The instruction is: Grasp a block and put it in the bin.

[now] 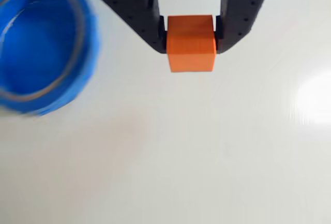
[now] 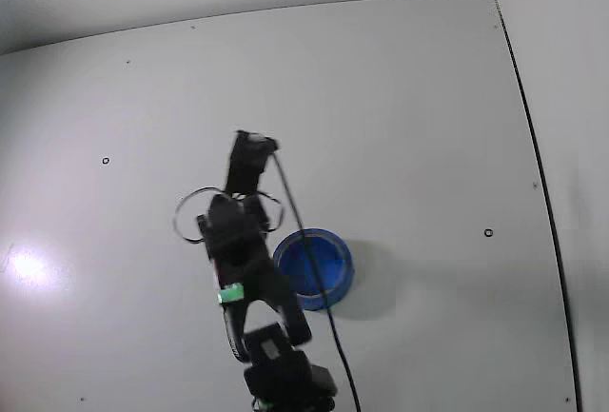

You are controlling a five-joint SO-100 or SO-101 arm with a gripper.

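In the wrist view my gripper is shut on the block, a small orange-red cube pinched between the two black fingers at the top centre. The cube is held clear of the white table. The bin, a round blue bowl, lies blurred at the upper left of that view, left of the cube and apart from it. In the fixed view the bin sits just right of my arm. The arm's head hides the cube there.
The white table stretches around the arm, with small dark screw holes. A black cable runs from the wrist across the bin's middle down to the base. The table's right edge runs along a wall.
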